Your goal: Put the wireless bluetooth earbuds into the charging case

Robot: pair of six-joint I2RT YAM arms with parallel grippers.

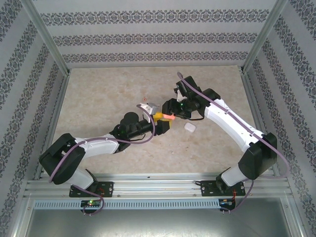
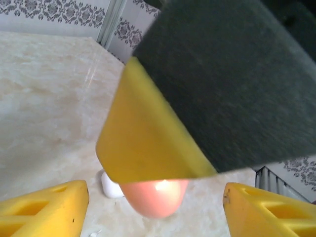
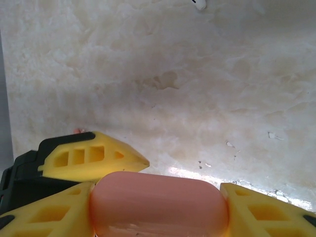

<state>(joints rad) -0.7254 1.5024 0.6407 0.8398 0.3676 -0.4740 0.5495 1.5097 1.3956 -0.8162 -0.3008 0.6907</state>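
Table point(image 1: 98, 98) is a pale beige marble-look top, kinda glossy. Walls point(image 1: 148, 37) on 3 sides have that striped grey damask wallpaper, running along the far, left and right edges. 2 aluminium posts rise from the far corners, the left post point(image 1: 47, 37) and the right post point(image 1: 264, 37). Along the near edge there's a set of aluminium rails point(image 1: 158, 185), then a slotted white strip point(image 1: 158, 203) and a grey metal panel point(image 1: 148, 222) past that. Up close the top has a darker blotch point(image 3: 165, 80) and a few tiny pale flecks point(image 3: 229, 144) nearby.
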